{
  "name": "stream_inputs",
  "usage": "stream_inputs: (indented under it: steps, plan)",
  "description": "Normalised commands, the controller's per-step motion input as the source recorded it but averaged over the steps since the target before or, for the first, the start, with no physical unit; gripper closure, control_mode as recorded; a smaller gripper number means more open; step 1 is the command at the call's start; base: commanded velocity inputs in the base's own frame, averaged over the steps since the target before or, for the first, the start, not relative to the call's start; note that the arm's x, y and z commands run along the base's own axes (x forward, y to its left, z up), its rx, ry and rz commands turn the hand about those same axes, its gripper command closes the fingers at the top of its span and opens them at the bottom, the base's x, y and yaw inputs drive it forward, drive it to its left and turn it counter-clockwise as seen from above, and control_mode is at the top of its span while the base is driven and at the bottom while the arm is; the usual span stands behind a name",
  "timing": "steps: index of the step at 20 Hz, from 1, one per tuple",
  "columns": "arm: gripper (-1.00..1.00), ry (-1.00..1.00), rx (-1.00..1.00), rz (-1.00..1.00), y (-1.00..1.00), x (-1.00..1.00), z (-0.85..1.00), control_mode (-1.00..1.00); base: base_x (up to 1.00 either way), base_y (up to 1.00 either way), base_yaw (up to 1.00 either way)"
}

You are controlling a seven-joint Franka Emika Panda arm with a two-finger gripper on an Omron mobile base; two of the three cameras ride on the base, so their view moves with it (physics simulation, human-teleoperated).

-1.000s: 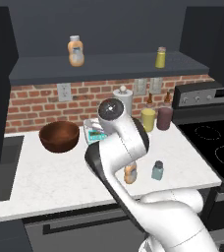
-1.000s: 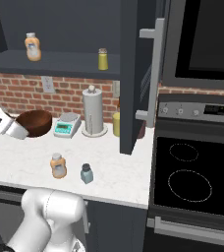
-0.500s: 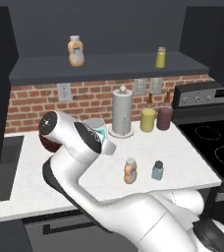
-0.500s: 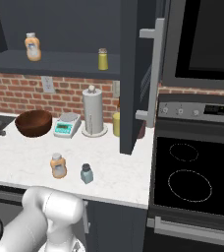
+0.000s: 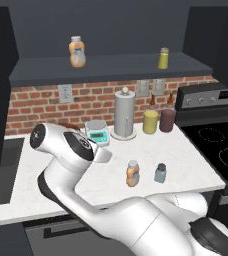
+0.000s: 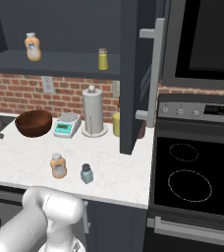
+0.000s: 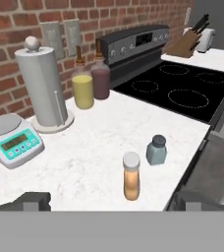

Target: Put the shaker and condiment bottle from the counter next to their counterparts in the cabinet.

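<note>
Two items, condiment bottle (image 7: pixel 131 175) and shaker (image 7: pixel 156 149), stand ungrasped on the counter (image 7: pixel 99 142); hand (image 7: pixel 108 201) wide, approaching; next: descend, grip bottle.

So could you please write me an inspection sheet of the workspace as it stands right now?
Surface: white marbled stone counter, occupied near the front edge.
Job's things: small teal-grey shaker and orange-tan condiment bottle upright, apart, near the counter front; orange-tan pale-capped bottle and slim yellow-green shaker on the dark cabinet shelf.
Clutter: brown bowl, teal kitchen scale, grey paper towel holder, yellow canister, maroon canister.
End effector: fingertips at the hand view's bottom edge, wide apart, holding nothing.
Cables: nothing seen.
Surroundings: brick backsplash, black stove, knife block.
</note>
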Motion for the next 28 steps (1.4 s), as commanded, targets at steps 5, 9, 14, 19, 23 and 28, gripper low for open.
stream_inputs:
  steps: [5, 9, 14, 19, 23, 28]
  plan:
    - [-1.0, -0.17, 0.0, 0.01, -0.08, 0.05, -0.9, -1.0, 0.0, 0.0, 0.0]
    - [-1.0, -0.01, 0.0, 0.01, -0.34, 0.19, -0.36, -1.0, 0.0, 0.0, 0.0]
    - [-1.0, 0.0, 0.0, 0.0, -0.47, 0.13, -0.27, -1.0, 0.0, 0.0, 0.0]
    - [-1.0, 0.0, -0.01, -0.03, -0.14, 0.0, -0.13, -1.0, 0.0, 0.0, 0.0]
    - [-1.0, 0.08, -0.03, -0.17, 0.02, 0.03, -0.24, -1.0, 0.0, 0.0, 0.0]
    - [-1.0, 0.1, 0.0, -0.25, -0.02, 0.07, -0.16, -1.0, 0.0, 0.0, 0.0]
